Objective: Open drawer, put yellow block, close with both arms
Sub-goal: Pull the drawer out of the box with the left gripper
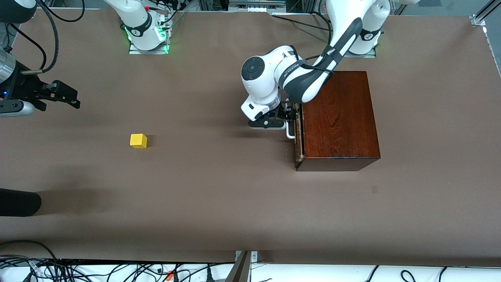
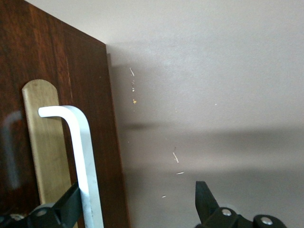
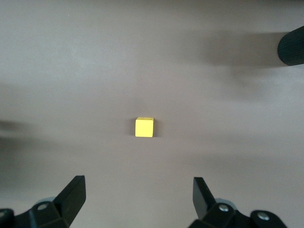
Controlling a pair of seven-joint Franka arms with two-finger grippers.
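We judge the yellow block (image 1: 138,140) light and rigid, best pinched across flat sides; the right gripper (image 3: 137,199) hovers wide above it, while the left gripper (image 2: 137,209) stands open around the drawer (image 1: 298,133) handle (image 2: 80,156).

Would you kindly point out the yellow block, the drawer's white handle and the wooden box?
yellow block (image 1: 138,140): front view, top face.
white handle (image 2: 83,156): left wrist view, middle of the bar.
wooden box (image 1: 340,117): front view, glossy top panel.

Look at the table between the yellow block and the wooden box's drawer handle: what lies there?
Only bare brown tabletop lies between the yellow block and the white drawer handle. The front view shows this; the left claw is at the handle.
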